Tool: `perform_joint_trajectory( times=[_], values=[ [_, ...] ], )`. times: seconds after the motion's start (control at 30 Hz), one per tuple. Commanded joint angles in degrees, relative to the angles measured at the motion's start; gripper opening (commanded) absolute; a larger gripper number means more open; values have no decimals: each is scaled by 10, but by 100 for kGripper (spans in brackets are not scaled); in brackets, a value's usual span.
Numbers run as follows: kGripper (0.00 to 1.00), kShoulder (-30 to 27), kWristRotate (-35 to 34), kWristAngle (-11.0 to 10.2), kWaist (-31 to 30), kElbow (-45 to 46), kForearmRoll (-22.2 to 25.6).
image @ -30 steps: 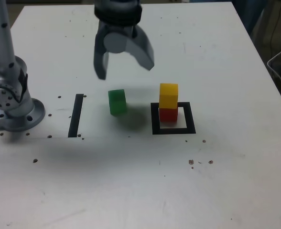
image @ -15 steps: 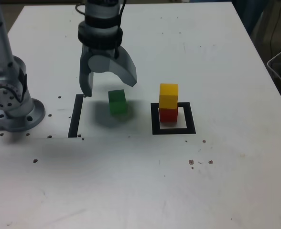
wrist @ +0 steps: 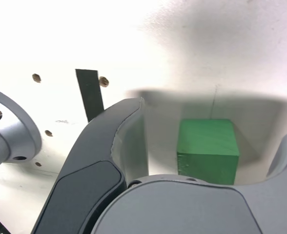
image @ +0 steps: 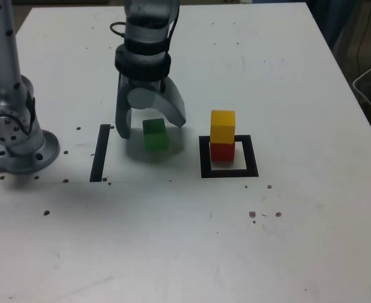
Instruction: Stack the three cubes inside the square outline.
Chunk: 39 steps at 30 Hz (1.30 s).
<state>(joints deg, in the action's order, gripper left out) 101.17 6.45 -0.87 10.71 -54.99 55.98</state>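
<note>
**Two cubes stacked, the green one about to be picked up**

Nearest the exterior camera lies the thick black tape square outline (image: 229, 172) with its white centre. Inside it sits the small solid red cube (image: 222, 151), and the equal-sized yellow cube (image: 223, 126) rests squarely on top of it. By my reading two thirds of the stacking is done; what is left is to lift the third block and set it on the yellow one.

That third block, the small solid green cube (image: 154, 134), stands on the white table (image: 192, 246) on the exterior view's left of the outline, apart from the tape. The grey two-fingered gripper (image: 151, 127) points down around it, jaws spread wide, one finger on each side. The wrist view shows the green cube (wrist: 208, 150) between the fingers with clear gaps, nothing clamped yet.

Beyond the gripper, on the exterior view's left, a straight black tape strip (image: 100, 153) lies on the table.
</note>
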Motion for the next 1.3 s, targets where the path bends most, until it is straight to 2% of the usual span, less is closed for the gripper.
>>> perform_joint_trajectory(
  times=[0.0,0.23,0.4,0.6,0.73,0.87,1.07,1.27],
  values=[
    [86,5,1,3,1,-3,-2],
    [67,10,1,19,1,-5,-10],
    [60,15,2,32,1,0,-32],
    [48,20,11,34,1,1,-60],
    [37,17,15,30,2,-1,-60],
    [31,17,16,27,2,-9,-39],
    [29,18,22,8,2,-51,36],
    [16,2,38,-2,2,-98,99]
  ],
)
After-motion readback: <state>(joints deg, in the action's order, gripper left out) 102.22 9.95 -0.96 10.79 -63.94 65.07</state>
